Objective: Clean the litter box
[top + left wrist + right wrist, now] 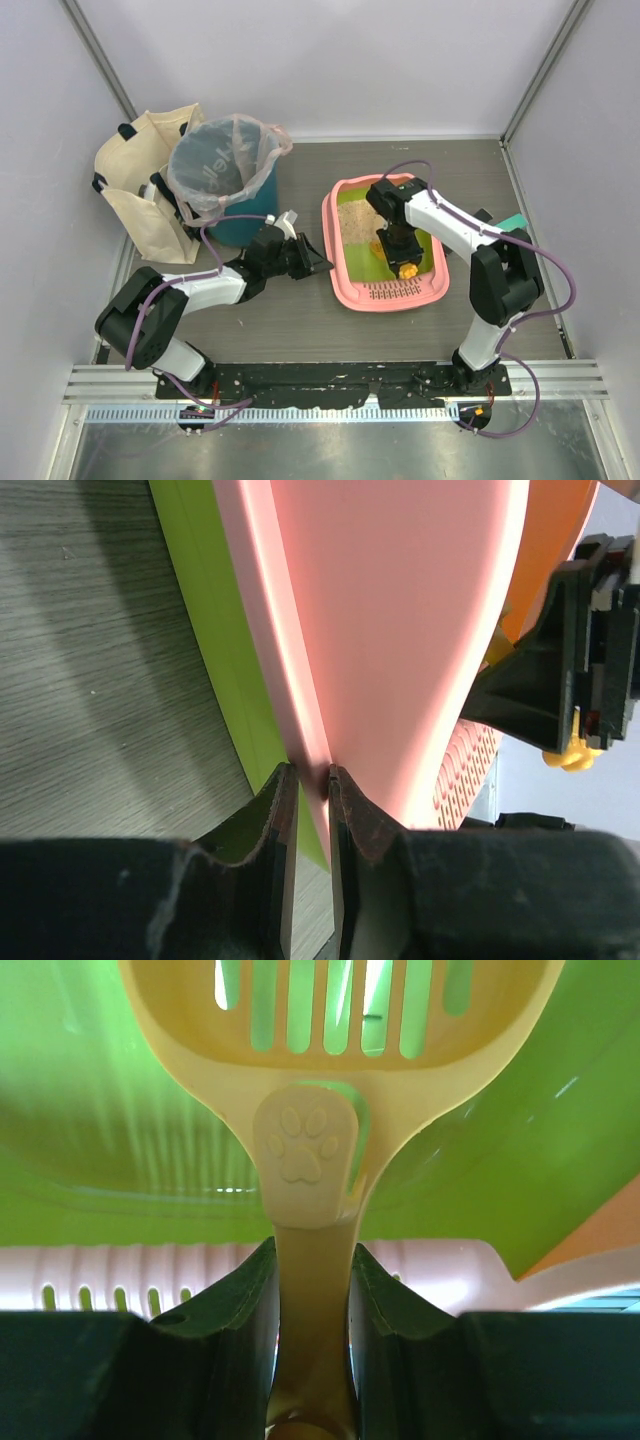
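Observation:
The pink litter box (352, 296) lies right of centre, with a lime-green floor and beige litter (352, 224) along its left side. My left gripper (322, 266) is at the box's left rim. In the left wrist view that gripper (310, 773) is shut on the thin pink rim of the litter box (400, 630). My right gripper (398, 250) hangs inside the box, shut on the handle of a yellow-orange slotted scoop (406, 267). From the right wrist, the gripper (310, 1260) squeezes the scoop (305, 1150) handle, with the green floor (120, 1140) behind it.
A teal round bin (240, 225) lined with a clear bag stands at the back left. A beige tote bag (140, 195) leans beside it. Grey walls close in the table on three sides.

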